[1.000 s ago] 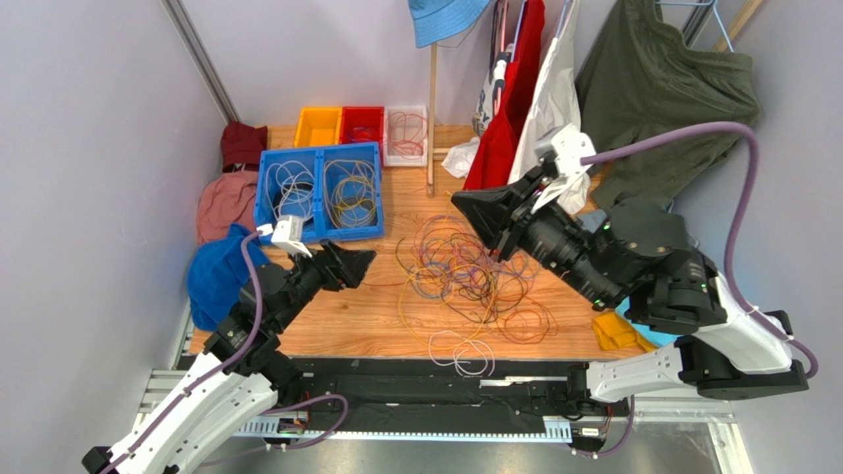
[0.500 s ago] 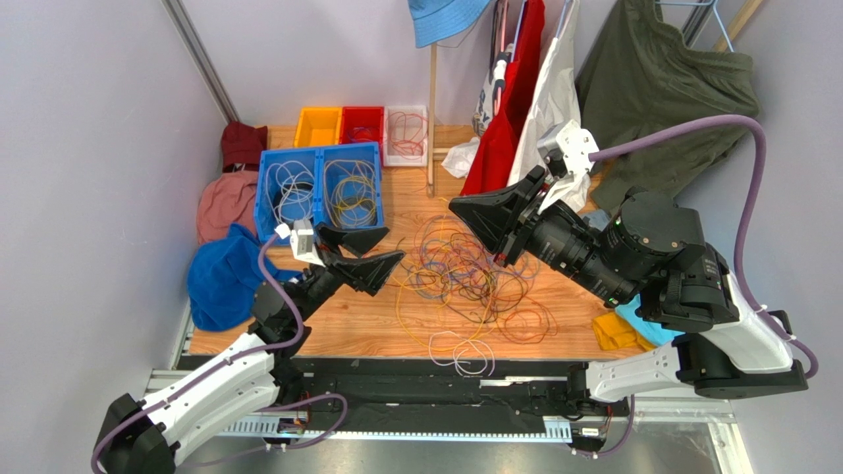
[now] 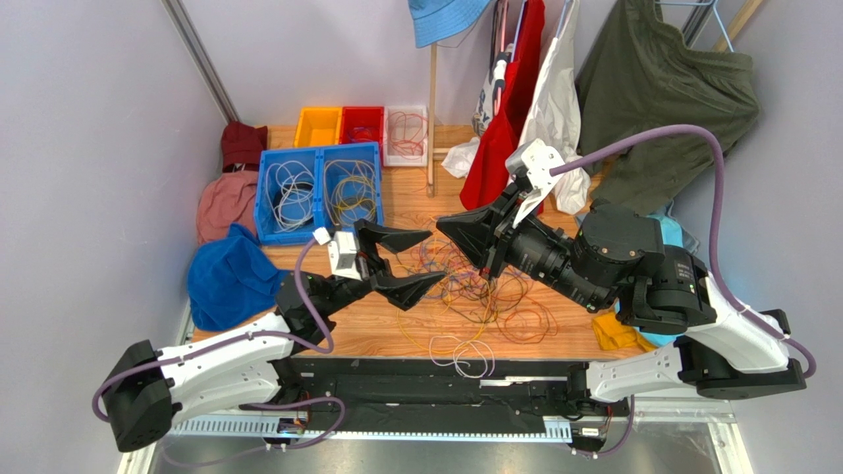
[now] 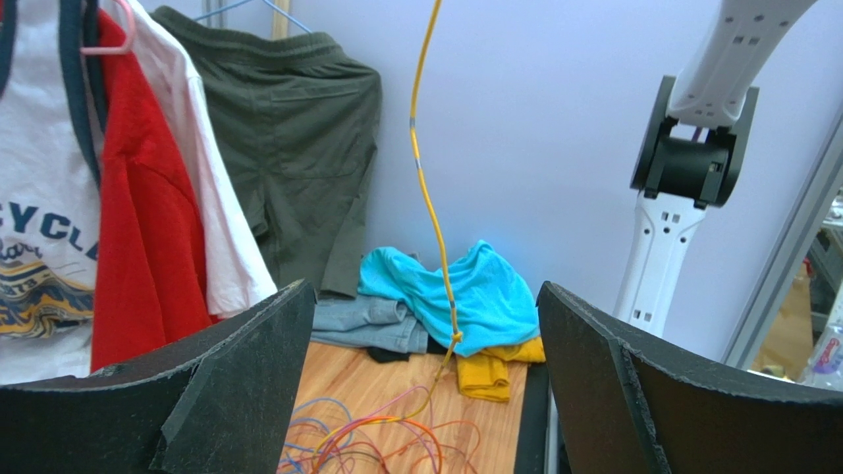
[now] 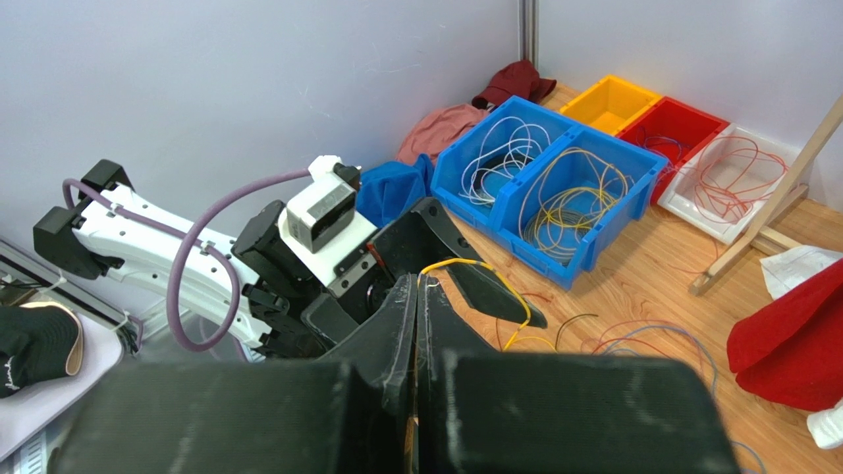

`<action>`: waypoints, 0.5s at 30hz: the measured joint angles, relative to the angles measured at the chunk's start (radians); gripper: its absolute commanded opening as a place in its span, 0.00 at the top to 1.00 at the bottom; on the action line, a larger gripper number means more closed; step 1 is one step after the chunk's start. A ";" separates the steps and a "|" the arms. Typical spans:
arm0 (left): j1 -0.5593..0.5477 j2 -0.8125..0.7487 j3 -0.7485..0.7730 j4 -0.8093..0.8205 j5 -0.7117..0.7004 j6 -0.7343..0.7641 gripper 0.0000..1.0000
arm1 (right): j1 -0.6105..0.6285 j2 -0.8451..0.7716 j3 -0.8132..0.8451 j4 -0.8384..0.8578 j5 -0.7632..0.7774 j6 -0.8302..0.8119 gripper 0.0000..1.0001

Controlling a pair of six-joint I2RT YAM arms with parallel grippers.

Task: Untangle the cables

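On the counter [image 3: 396,336] the cables [image 3: 485,286] lay as one loose heap at the middle, slightly toward the right edge, and most of them were still looped through one another, so I'd judge your sorting was far from finished. The blue bin [image 3: 320,188] sat toward the far-left corner with white strands in one half and yellow in the other, which looks like where freed cables go by colour. Your right claw [image 3: 445,225] hung over the far side of the heap with its fingers pressed together on a yellow cable [image 4: 427,197]. From its own camera that strand arched out of the closed tips, and from the left wrist it ran up from the heap and out of the top of the frame. Holding it high like that probably served to draw one strand clear of the tangle and show where it still snagged. Your left claw [image 3: 421,259] stood at the heap's left side, jaws spread wide and empty, and the raised yellow line showed in the gap between them, likely lined up for a second grip lower down. Compared with a second earlier, your left arm had swung away from the bin toward the middle and its jaws had stayed open. Your right claw had come a little left and toward the near edge.
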 measured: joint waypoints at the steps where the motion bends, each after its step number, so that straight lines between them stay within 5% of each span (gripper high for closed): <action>1: -0.006 0.016 0.005 0.003 0.000 0.010 0.10 | 0.000 0.000 -0.002 0.000 -0.001 0.000 1.00; 8: -0.013 0.099 0.019 0.040 -0.017 0.043 0.40 | 0.000 -0.013 -0.016 0.000 -0.006 0.006 1.00; 12: -0.013 0.140 0.040 0.058 -0.030 0.048 1.00 | 0.000 -0.027 -0.032 0.000 -0.006 0.011 1.00; 13: -0.013 0.149 0.048 0.062 -0.034 0.050 1.00 | 0.000 -0.030 -0.036 0.002 -0.006 0.013 1.00; 14: -0.013 0.157 0.057 0.063 -0.042 0.050 1.00 | 0.000 -0.035 -0.042 0.002 -0.006 0.016 0.97; 15: -0.013 0.159 0.066 0.061 -0.053 0.048 1.00 | 0.000 -0.041 -0.051 0.003 -0.006 0.019 0.75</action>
